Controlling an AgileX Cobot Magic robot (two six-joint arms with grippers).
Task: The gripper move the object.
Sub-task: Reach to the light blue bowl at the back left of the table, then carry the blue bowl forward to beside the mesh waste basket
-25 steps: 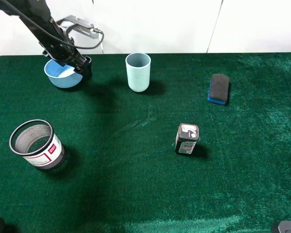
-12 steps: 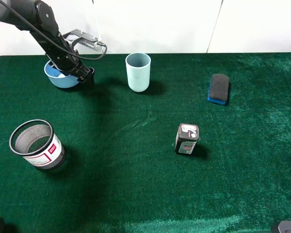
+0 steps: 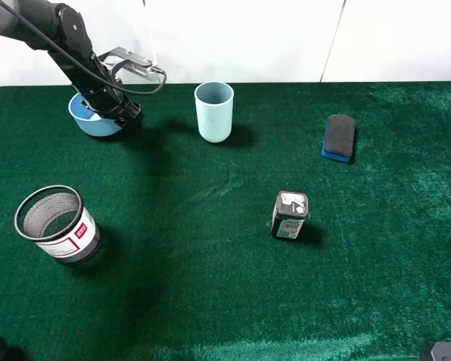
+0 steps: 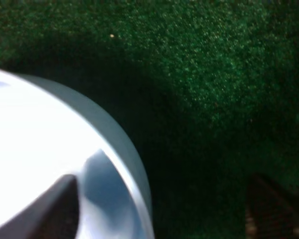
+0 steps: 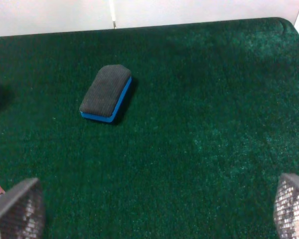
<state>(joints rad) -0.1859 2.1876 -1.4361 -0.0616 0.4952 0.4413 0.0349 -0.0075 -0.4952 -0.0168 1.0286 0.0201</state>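
The light blue bowl (image 3: 85, 120) with a whitish inside sits on the green cloth at the far left. My left gripper (image 3: 117, 113) is down at the bowl's right rim. In the left wrist view the bowl (image 4: 124, 164) fills the left side. The left gripper (image 4: 164, 214) is open, with one finger inside the bowl and the other finger (image 4: 271, 209) outside over the cloth; the rim lies between them. My right gripper (image 5: 154, 211) is open and empty, low over the cloth; only a bit of it (image 3: 443, 351) shows at the front right.
A tall pale teal cup (image 3: 213, 111) stands right of the bowl. A black wire-mesh cup (image 3: 57, 223) stands at the front left. A small dark box (image 3: 290, 214) is in the middle. A blue-black eraser (image 3: 339, 137) lies at the right, also in the right wrist view (image 5: 105, 93).
The left arm has bent and brought its gripper down at the bowl's right rim, then shifted slightly left. The bowl has stayed about where it was.
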